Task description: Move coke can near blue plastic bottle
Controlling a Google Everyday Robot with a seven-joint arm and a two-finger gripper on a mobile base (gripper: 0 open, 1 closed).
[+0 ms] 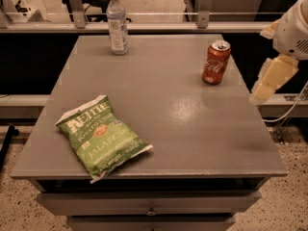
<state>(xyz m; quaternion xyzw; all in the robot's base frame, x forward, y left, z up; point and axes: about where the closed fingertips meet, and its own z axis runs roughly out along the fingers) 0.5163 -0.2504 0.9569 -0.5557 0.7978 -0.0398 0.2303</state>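
The coke can (pixel 216 62) is red with white script and a silver top. It stands upright on the right side of the grey table (pixel 159 109), towards the back. The blue plastic bottle (pixel 117 23) is clear with a white cap and a pale label. It stands upright at the table's back edge, left of centre, well apart from the can. My gripper (pixel 271 80) hangs off the table's right edge, to the right of the can and a little nearer the front. It touches nothing.
A green Kettle jalapeño chip bag (pixel 102 137) lies flat at the front left of the table. A drawer front (pixel 149 203) sits below the tabletop. A metal rail (pixel 154 27) runs behind the table. A cable (pixel 288 112) hangs at the right.
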